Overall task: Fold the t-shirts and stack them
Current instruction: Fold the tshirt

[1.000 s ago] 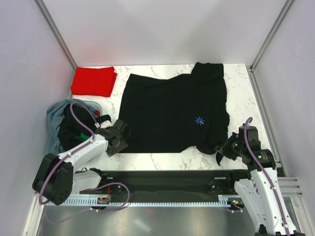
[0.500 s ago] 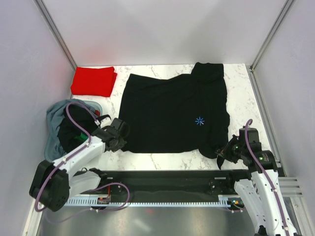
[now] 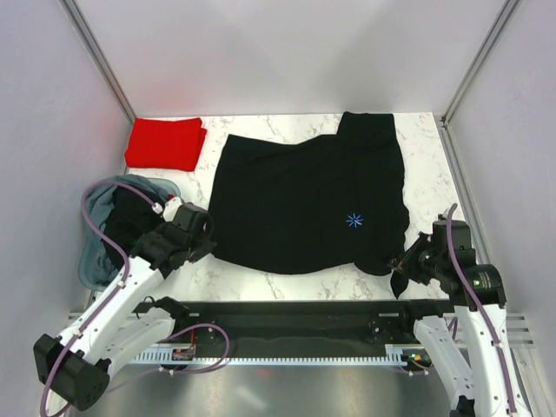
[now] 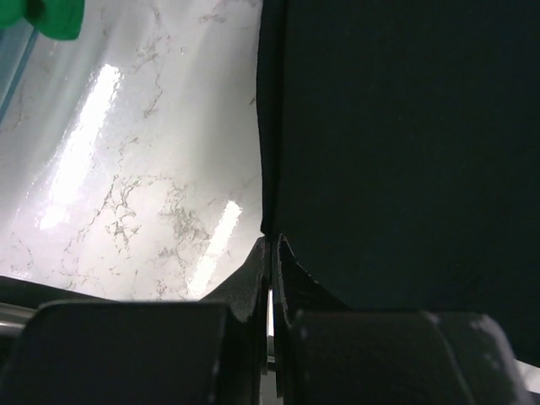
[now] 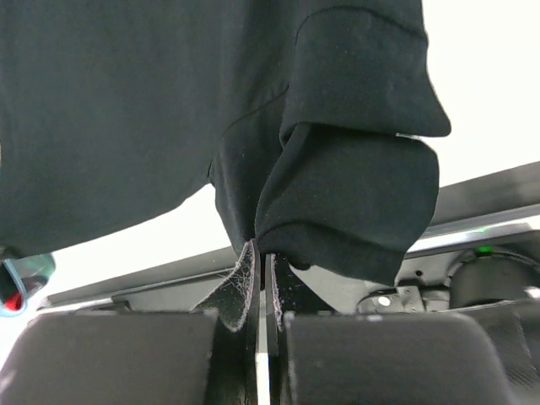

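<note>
A large black t-shirt [image 3: 308, 204] lies spread across the middle of the marble table. My left gripper [image 3: 207, 241] is at its near-left corner. In the left wrist view the jaws are pressed together on the hem corner [image 4: 268, 229], the black t-shirt [image 4: 396, 143] filling the right side. My right gripper [image 3: 401, 266] is shut on the near-right corner, and that bunched fold [image 5: 337, 202] hangs below its fingertips [image 5: 245, 270]. A folded red t-shirt [image 3: 165, 143] rests at the far left. More black and green shirts [image 3: 130, 221] sit in the tub.
The clear blue plastic tub [image 3: 94, 228] stands at the left edge, close behind my left arm. A black rail [image 3: 295, 317] runs along the near table edge under both arms. White walls and metal posts enclose the table on three sides.
My left gripper has moved in to the shirt's near-left corner and shut on it. The right gripper, still shut, has pulled its corner slightly nearer and the near hem has shifted.
</note>
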Motion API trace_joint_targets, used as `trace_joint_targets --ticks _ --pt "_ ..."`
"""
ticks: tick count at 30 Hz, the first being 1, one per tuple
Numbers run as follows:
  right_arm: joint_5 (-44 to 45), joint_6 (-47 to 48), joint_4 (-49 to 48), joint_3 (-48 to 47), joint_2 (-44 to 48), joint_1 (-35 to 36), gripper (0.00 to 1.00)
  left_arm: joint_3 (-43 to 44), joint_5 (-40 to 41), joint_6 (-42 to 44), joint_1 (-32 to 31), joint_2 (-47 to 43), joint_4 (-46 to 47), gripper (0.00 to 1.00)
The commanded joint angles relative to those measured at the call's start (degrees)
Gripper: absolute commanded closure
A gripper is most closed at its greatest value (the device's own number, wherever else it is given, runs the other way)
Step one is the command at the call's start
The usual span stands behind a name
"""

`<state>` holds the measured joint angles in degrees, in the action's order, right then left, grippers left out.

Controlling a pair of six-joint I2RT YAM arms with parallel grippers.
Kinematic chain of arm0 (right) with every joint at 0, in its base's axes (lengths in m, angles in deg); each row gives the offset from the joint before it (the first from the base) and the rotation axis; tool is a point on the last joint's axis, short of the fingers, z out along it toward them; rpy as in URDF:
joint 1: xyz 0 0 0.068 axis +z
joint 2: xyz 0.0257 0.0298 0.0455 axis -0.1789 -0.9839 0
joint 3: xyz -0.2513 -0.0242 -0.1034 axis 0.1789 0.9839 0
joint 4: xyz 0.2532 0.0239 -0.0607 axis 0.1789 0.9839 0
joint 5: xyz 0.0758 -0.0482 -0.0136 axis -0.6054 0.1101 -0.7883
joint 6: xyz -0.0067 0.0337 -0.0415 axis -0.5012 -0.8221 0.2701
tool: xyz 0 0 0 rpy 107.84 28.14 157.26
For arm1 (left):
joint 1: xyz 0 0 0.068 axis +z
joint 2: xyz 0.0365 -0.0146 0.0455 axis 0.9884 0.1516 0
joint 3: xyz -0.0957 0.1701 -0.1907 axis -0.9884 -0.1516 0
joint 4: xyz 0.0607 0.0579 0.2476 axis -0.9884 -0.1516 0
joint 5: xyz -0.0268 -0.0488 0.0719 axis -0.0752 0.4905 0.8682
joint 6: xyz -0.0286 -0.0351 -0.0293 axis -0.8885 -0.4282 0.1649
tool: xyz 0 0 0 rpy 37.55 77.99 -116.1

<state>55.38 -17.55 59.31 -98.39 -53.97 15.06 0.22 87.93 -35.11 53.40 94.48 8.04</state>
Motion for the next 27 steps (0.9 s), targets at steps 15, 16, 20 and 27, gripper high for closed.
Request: trace_joint_targets --ticks 15,16,20,27 --pt "11.2 7.9 -13.3 -17.3 -28.0 0.2 1.00 24.1 -1.5 13.2 8.3 21.9 3.4 0.98" --pt "11.5 8.7 -14.6 -18.0 -29.4 0.2 1.00 25.2 -2.0 13.9 9.1 23.5 3.7 0.98" --pt "12.7 10.0 -17.7 -21.6 -38.7 0.2 1.00 30.7 -4.9 16.6 12.7 32.5 5.3 0.98" --pt "15.1 12.3 -22.5 -31.4 -55.8 0.2 1.00 38.1 -7.2 17.8 16.0 46.1 6.6 0.98"
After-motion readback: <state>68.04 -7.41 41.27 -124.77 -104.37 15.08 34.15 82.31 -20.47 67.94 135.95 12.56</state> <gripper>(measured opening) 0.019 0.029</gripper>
